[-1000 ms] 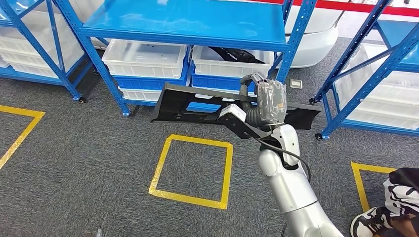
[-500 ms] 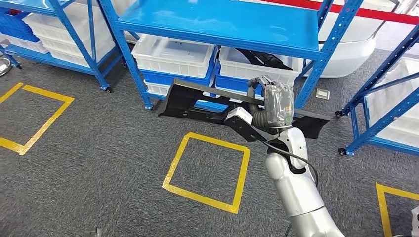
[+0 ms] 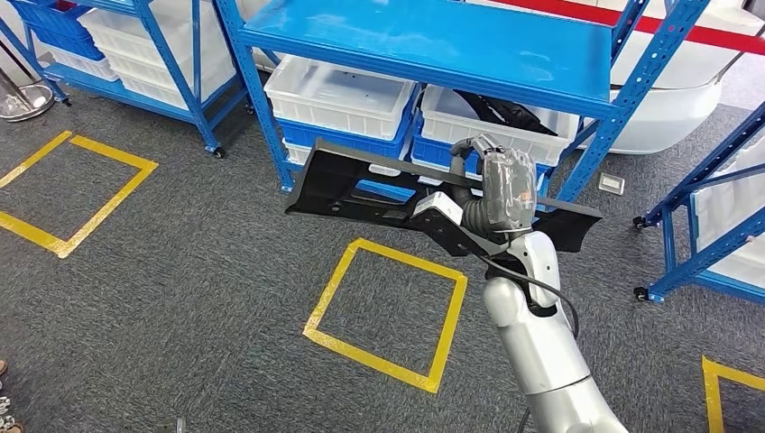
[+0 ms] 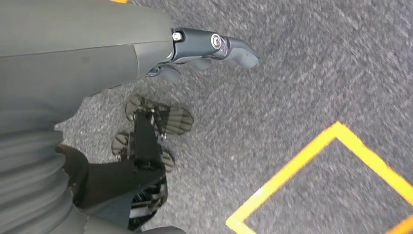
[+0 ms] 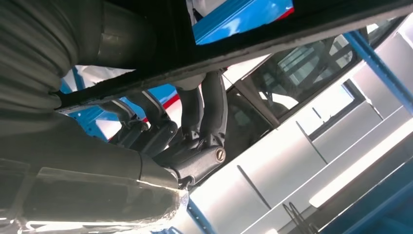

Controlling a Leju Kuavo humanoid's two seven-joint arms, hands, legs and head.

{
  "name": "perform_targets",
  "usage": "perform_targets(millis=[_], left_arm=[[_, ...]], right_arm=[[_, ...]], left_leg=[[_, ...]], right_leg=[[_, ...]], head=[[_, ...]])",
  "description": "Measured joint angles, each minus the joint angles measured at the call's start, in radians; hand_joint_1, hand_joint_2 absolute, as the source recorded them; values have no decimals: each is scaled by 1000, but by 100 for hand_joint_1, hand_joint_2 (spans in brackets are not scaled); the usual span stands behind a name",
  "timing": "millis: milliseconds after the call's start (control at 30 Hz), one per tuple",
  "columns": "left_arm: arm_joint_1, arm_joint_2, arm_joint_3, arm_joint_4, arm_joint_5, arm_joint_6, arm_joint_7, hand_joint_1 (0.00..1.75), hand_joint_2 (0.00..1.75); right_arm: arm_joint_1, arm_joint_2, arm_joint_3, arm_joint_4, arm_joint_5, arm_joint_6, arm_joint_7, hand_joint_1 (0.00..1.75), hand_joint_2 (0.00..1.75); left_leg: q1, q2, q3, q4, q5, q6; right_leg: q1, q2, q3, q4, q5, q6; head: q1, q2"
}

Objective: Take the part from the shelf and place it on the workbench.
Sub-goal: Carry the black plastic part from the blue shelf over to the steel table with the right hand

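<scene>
The view has swung since a second ago while the right robot hand keeps its grip on the part, carried clear of the shelf; left robot hand hangs empty, no worktop yet

Readable text: none on any surface.
Shelf: blue, bare of labels.
Bins: white, unmarked.
Floor tape: plain yellow squares, no lettering.
Black part: no visible marking.
</scene>
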Motion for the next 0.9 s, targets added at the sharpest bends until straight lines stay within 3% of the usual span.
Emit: perform_targets(millis=[33,100,167,233,267,300,333,400,467,533,567,633,700,733,767,800,833,900], left_arm=[[0,0,1,0,-2,0,0,0,175],[1,-1,2,0,-5,0,-1,0,175],[-2,-3,3,0,-8,0,-1,0,175],[-4,-4,3,0,-12,0,-1,0,175],[-4,-4,3,0,-12,0,-1,0,175],[-3,-4,3,0,-12,0,-1,0,175],[-2,-4,3,0,-13,0,-1,0,175],[-2,-6,3,0,-13,0,-1,0,175],[-2,-6,3,0,-13,0,-1,0,175],[2,-5,3,0,-13,0,-1,0,175],[4,-4,3,0,-13,1,-1,0,175],[4,-3,3,0,-13,1,-1,0,175],[2,-3,3,0,-14,2,-1,0,175],[1,-3,3,0,-14,2,-1,0,175],[2,-3,3,0,-16,3,-1,0,175],[2,-3,3,0,-17,4,-1,0,175],[2,-2,3,0,-19,5,-1,0,175],[1,0,3,-2,-26,7,-2,0,175]], right_arm=[[1,0,0,-2,0,0,0,175,175],[6,0,-2,-7,2,0,0,175,175],[13,-1,-8,-13,5,-1,-1,175,175],[30,-1,-16,-17,7,-1,-1,175,175],[42,-2,-18,-18,8,-2,-1,175,175],[52,-3,-20,-20,8,-2,-1,175,175],[58,-3,-22,-24,9,-2,-1,175,175],[63,-4,-24,-31,9,-2,-1,175,175],[64,-2,-25,-37,9,-2,-1,175,175],[66,0,-25,-40,10,-2,-1,175,175],[67,2,-26,-42,10,-2,-1,175,175],[67,7,-27,-47,10,-2,-1,175,175],[70,10,-27,-51,11,-2,-1,175,175],[72,10,-27,-53,12,-1,-1,175,175],[77,11,-28,-55,14,1,-1,175,175],[81,13,-30,-57,16,3,-1,175,175],[86,15,-31,-61,18,5,-1,175,175],[92,19,-36,-70,21,6,-1,175,175]], left_leg=[[-2,-10,1,-6,3,7],[2,-28,14,-28,16,21],[7,-46,24,-47,28,30],[7,-68,23,-49,30,34],[7,-80,22,-49,31,34],[7,-93,22,-48,30,33],[8,-106,21,-46,30,31],[6,-127,18,-35,25,23],[3,-142,10,-22,19,10],[5,-152,1,-18,18,-1],[8,-151,-2,-14,17,-5],[11,-120,-20,25,-7,-16],[16,-74,-75,138,-64,-28],[20,-62,-109,202,-90,-32],[23,-56,-136,249,-103,-35],[24,-53,-145,260,-97,-35],[25,-50,-133,232,-74,-33],[19,-24,-67,103,-15,-17]], right_leg=[[0,-8,3,-4,0,5],[0,7,-3,8,-9,12],[-2,47,-43,91,-49,9],[-5,67,-107,221,-98,5],[-7,70,-129,261,-108,8],[-9,71,-134,263,-101,16],[-11,74,-117,223,-78,26],[-19,94,-54,86,-21,42],[-21,108,-16,8,4,37],[-19,100,-12,2,8,21],[-21,95,-11,2,9,15],[-26,82,-5,-1,10,0],[-22,68,-1,-1,7,-13],[-19,60,0,-1,6,-16],[-15,52,1,-1,4,-18],[-13,44,1,-1,3,-19],[-11,36,2,-1,1,-19],[-7,22,6,-1,-2,-18]], head=[[-1,0],[1,0],[6,0],[8,0],[8,0],[8,0],[8,0],[9,0],[9,0],[9,0],[8,0],[2,0],[-5,0],[-6,0],[-6,0],[-6,0],[-6,0],[-6,0]])
